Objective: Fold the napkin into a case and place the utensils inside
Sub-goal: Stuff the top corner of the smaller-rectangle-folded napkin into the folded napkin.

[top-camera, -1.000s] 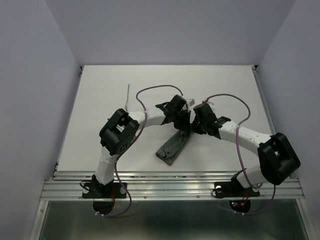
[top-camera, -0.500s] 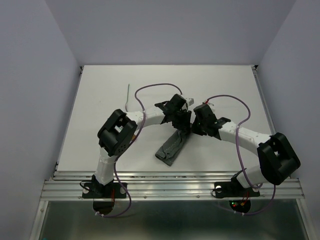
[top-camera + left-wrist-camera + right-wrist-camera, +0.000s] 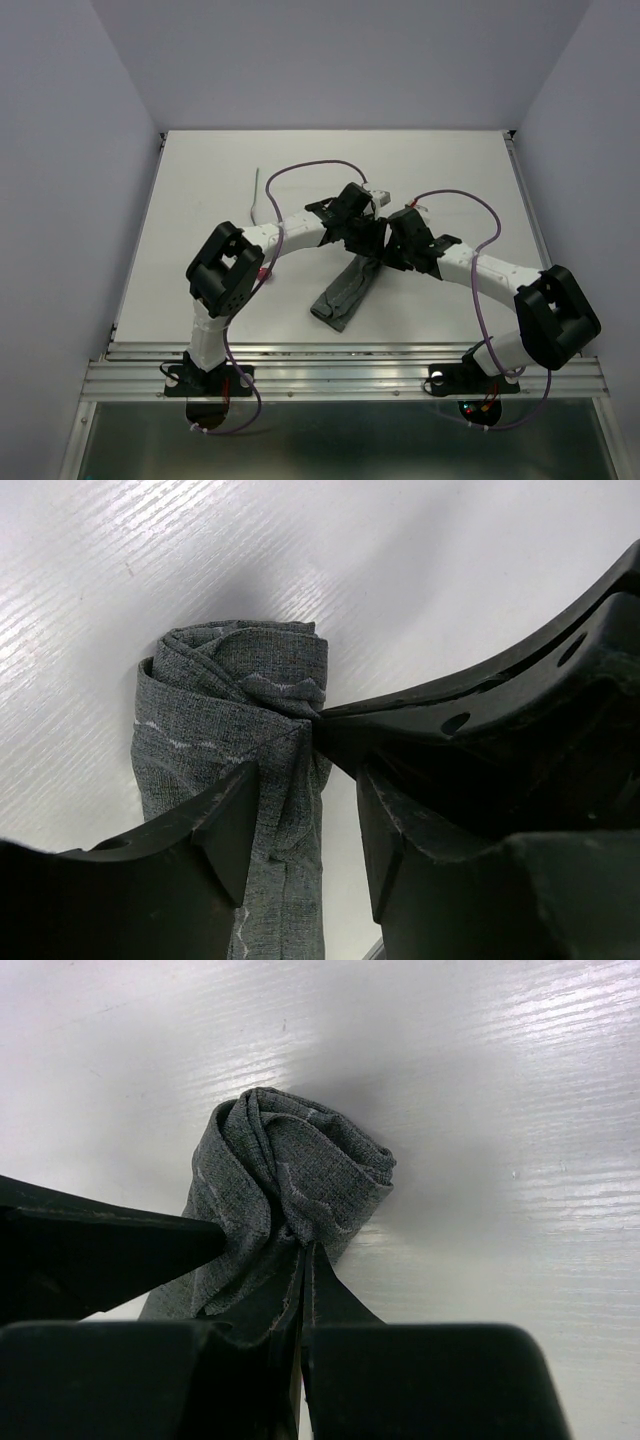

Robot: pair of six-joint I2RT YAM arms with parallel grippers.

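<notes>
Right end effector (image 3: 303,1255) pinching the case (image 3: 290,1175) at its rolled end; left end effector (image 3: 308,790) spread, straddling that end. Grey utensil (image 3: 257,192) well left of case.

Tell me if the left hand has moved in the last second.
Yes. The left hand has risen a little, mostly straight up, at the case's rolled end, which stayed put.

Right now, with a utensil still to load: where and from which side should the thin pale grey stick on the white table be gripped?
Grip the thin pale grey stick mid-shaft, straight down from above, fingers closing left to right across it. It lies flat on the white table, running near to far with nothing beside it, so that approach looks unobstructed.
</notes>
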